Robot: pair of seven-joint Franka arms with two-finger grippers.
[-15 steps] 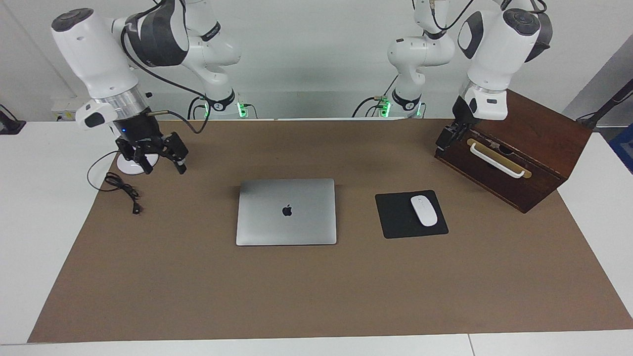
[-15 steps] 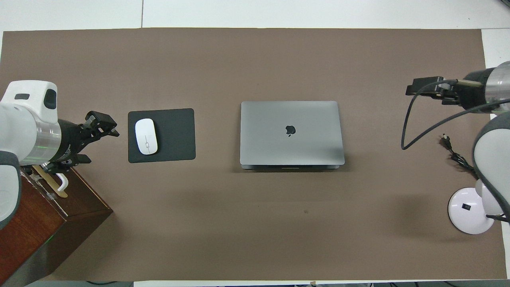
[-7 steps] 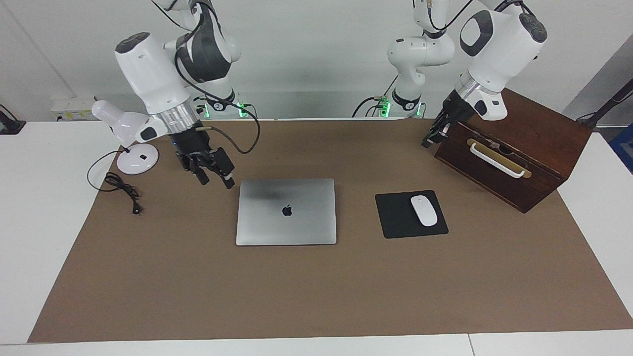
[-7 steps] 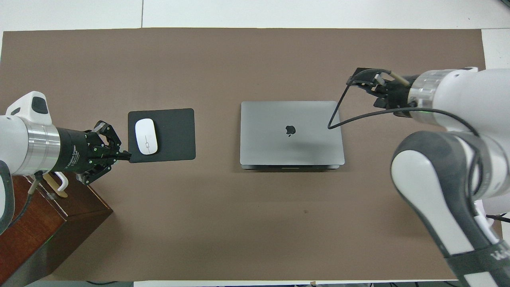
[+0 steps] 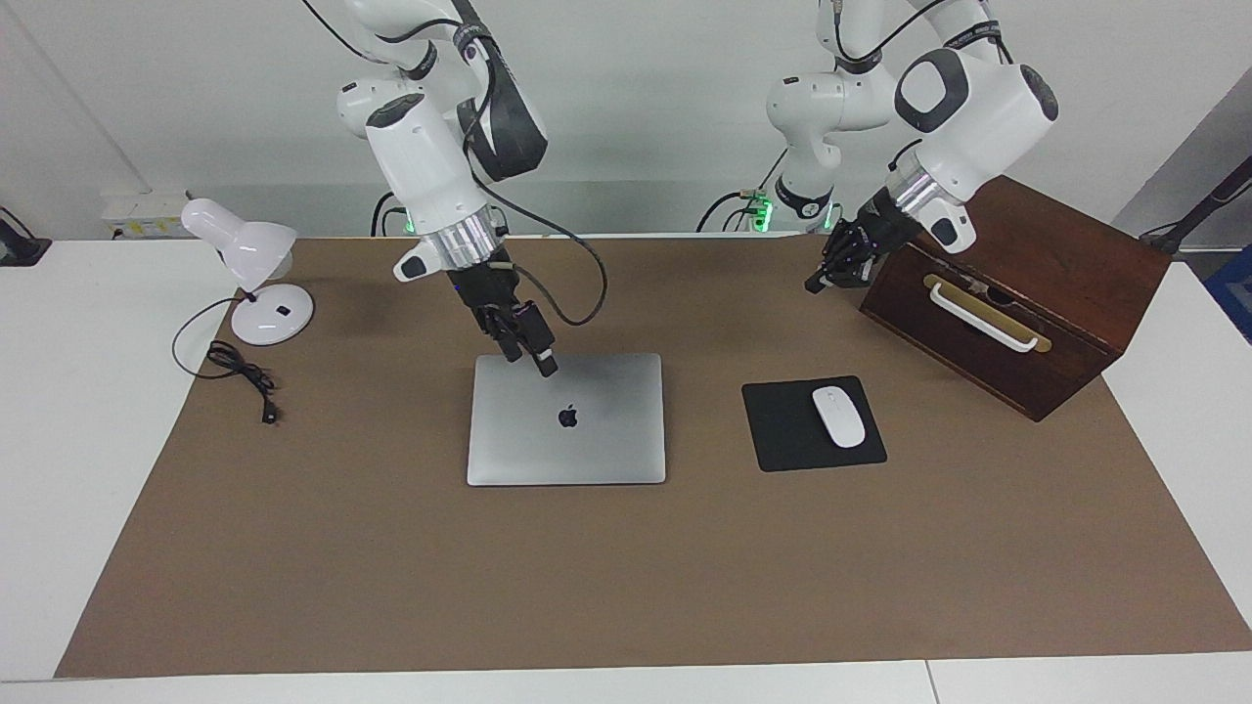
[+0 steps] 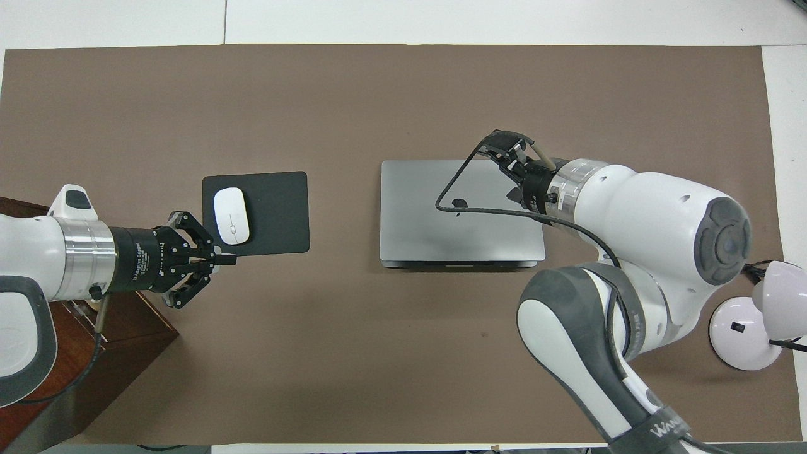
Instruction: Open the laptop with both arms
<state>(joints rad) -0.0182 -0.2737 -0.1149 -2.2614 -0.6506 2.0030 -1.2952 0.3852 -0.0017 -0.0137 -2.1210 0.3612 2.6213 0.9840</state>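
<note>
Setting: you are looking at a white tabletop (image 5: 59,411) covered by a brown mat (image 5: 626,577), with a pale wall at the robots' end.
Laptop: the laptop (image 5: 567,435) is lying shut and flat on the mat, logo up, about midway between the two arms.
Right claw: the right claw (image 5: 544,363) is hanging over the laptop's edge nearest the robots, toward the right arm's end; it is well above the lid, not touching it, and its tips are standing wide open.
Left claw: the left claw (image 5: 820,282) is hovering with its tips pressed together, gripping nothing, over the mat just beside the wooden box (image 5: 1027,303) and well apart from the laptop.
Bystanders: a white mouse (image 5: 838,416) is sitting on a black mouse pad (image 5: 782,430) beside the laptop; a desk lamp (image 5: 249,284) is standing toward the right arm's end.
Step in hand: you are likely in the approach, with the lid not yet lifted.
Next move: you will probably need one claw steadying the base while the other is catching the lid's free edge, so the left one needs bringing in.
</note>
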